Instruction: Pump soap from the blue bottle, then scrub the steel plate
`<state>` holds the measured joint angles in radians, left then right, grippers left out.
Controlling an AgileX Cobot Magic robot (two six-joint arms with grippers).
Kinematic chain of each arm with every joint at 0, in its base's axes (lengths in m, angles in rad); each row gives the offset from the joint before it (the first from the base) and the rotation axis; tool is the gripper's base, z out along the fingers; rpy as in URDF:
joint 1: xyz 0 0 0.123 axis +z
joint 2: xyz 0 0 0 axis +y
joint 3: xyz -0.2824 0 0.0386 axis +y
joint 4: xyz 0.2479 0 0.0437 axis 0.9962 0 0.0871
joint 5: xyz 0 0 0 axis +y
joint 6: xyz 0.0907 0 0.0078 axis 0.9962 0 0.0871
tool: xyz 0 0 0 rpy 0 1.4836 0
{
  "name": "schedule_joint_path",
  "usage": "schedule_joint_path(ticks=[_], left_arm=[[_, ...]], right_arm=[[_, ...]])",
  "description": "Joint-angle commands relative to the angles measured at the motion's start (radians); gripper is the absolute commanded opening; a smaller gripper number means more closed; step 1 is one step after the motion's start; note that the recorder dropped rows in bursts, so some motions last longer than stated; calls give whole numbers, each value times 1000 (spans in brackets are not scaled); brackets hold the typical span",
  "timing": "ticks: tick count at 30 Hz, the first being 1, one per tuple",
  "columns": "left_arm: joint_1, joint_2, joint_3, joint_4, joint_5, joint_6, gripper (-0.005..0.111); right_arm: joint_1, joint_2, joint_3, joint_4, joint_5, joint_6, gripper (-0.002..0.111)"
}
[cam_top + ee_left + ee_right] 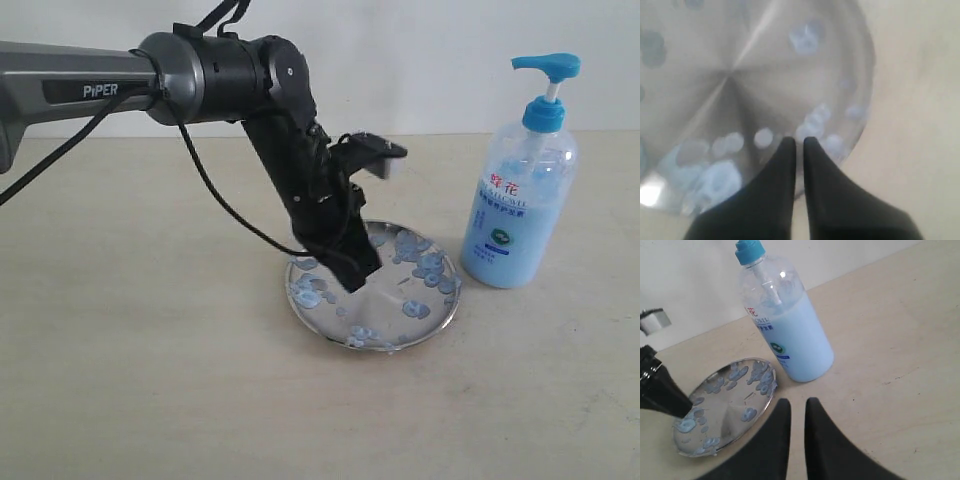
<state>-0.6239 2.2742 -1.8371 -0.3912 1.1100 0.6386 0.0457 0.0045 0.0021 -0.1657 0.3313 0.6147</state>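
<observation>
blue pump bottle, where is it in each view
exterior view: tall clear plastic bottle with blue pump head, at the right, beside the round shiny steel plate.
left wrist view: not in it; only the plate.
right wrist view: bottle beside the plate, beyond the right claw.
shared landmark: the plate.

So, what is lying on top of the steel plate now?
Light-blue soap blobs are scattered over the steel plate. The left gripper stands over it; anything under its tips is hidden.

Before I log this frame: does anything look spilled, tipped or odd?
Nothing stands out. The blue bottle stands upright beside the steel plate, and the soap blobs lie on the plate.
</observation>
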Motion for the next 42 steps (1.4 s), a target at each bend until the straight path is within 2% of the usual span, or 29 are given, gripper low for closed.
schedule_joint_path(ticks=[1, 2, 3, 5, 6, 8, 9, 11, 14, 18, 22, 23, 26, 29, 30, 33, 37, 42], left_arm=[[-3, -2, -2, 187, -178, -190, 4], [-3, 3, -2, 95, -271, -264, 4], [-3, 9, -2, -42, -328, -270, 4], [-4, 24, -2, -302, -308, -110, 4], [-4, 25, -2, -381, -232, 27, 4], [-4, 23, -2, -360, -34, 226, 4], [-2, 18, -2, -304, 73, 211, 4], [-1, 5, -2, -154, 111, 70, 4], [-1, -72, 11, -47, 111, 41, 4], [-1, -283, 36, -47, -193, -76, 4], [-17, -573, 164, -65, -520, -87, 4], [-17, -630, 210, -74, -562, -53, 4], [-17, -829, 364, -156, -575, 99, 4], [-17, -1037, 565, -344, -580, 276, 4], [-17, -1136, 655, -463, -595, 369, 4], [-17, -1370, 843, -646, -666, 519, 4], [-15, -1618, 1016, -623, -776, 520, 4], [-13, -1872, 1182, -585, -1095, 520, 4]], right_arm=[[1, -4, -2, 0, -6, 0, 0], [1, -4, -2, 0, -6, 0, 0], [1, -4, -2, 0, -6, 0, 0], [1, -4, -2, 0, -6, 0, 0], [1, -4, -2, 0, -6, 0, 0], [1, -4, -2, 0, -6, 0, 0], [1, -4, -2, 0, -6, 0, 0], [1, -4, -2, 0, -6, 0, 0], [1, -4, -2, 0, -6, 0, 0], [1, -4, -2, 0, -6, 0, 0], [1, -4, -2, 0, -5, 3, 0], [1, -4, -2, 0, -5, 3, 0], [1, -4, -2, 0, -5, 1, 0], [1, -4, -2, 0, -5, 1, 0], [1, -4, -2, 0, -5, 1, 0], [1, -4, -2, 0, -5, 4, 0], [1, -4, -2, 0, -5, 4, 0], [1, -4, -2, 0, -5, 4, 0]])
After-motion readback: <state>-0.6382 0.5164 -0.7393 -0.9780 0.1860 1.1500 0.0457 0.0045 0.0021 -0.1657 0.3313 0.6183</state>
